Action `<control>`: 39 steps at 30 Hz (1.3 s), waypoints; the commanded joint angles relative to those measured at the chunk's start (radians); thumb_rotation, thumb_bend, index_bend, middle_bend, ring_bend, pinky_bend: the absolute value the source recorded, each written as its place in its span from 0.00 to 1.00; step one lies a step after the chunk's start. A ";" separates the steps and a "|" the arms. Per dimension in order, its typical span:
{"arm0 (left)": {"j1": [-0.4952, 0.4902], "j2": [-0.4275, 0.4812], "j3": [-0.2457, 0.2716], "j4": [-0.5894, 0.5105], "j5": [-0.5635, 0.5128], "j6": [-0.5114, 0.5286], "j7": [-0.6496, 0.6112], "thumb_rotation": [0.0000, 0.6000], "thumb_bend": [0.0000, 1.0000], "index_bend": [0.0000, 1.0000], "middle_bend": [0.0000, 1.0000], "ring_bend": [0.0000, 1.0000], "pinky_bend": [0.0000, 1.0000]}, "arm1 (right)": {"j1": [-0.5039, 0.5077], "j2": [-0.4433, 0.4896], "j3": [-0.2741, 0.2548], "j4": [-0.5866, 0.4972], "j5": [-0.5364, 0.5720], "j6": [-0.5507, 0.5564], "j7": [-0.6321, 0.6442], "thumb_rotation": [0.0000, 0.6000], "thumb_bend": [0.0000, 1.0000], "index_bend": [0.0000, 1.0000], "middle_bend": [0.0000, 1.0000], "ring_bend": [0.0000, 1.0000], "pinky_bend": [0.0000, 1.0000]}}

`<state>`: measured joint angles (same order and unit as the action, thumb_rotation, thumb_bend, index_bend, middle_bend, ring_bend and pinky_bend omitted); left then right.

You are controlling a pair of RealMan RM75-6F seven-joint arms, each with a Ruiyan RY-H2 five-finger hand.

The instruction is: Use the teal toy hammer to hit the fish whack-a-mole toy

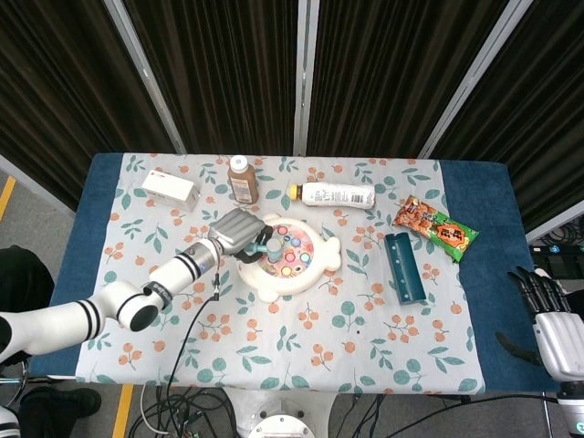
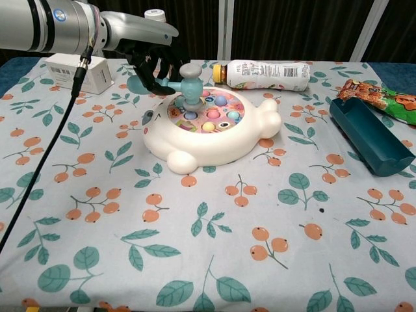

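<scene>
The white fish whack-a-mole toy sits mid-table with coloured pegs on its round top. My left hand grips the handle of the teal toy hammer, just left of the toy. The hammer's grey head stands upright over the toy's left pegs, its lower face at or just above them. My right hand rests off the table's right edge, fingers apart, holding nothing; it shows only in the head view.
A white bottle lies on its side behind the toy. A brown bottle and a white box stand at the back left. A teal tray and a snack packet lie to the right.
</scene>
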<state>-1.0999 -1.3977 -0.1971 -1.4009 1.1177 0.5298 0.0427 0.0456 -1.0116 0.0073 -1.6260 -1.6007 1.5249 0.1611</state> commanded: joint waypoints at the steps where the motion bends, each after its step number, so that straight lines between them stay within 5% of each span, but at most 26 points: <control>1: -0.005 -0.013 0.008 0.013 -0.004 -0.008 -0.001 1.00 0.57 0.61 0.60 0.51 0.67 | -0.001 0.000 0.000 0.001 0.002 -0.001 0.001 1.00 0.09 0.00 0.05 0.00 0.00; 18: -0.058 -0.027 -0.020 0.018 -0.049 -0.031 -0.019 1.00 0.57 0.61 0.60 0.51 0.67 | -0.005 0.000 0.001 0.012 0.003 0.002 0.013 1.00 0.09 0.00 0.05 0.00 0.00; 30: -0.107 -0.096 0.013 0.094 -0.126 -0.043 0.038 1.00 0.57 0.61 0.60 0.51 0.67 | -0.011 -0.007 0.001 0.033 0.011 0.003 0.038 1.00 0.09 0.00 0.05 0.00 0.00; 39: -0.109 -0.071 0.009 0.052 -0.136 -0.019 0.041 1.00 0.57 0.61 0.60 0.51 0.67 | -0.016 -0.007 0.002 0.037 0.010 0.011 0.042 1.00 0.09 0.00 0.05 0.00 0.00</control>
<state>-1.2096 -1.4739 -0.1874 -1.3422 0.9801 0.5068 0.0830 0.0295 -1.0188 0.0092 -1.5888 -1.5911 1.5362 0.2033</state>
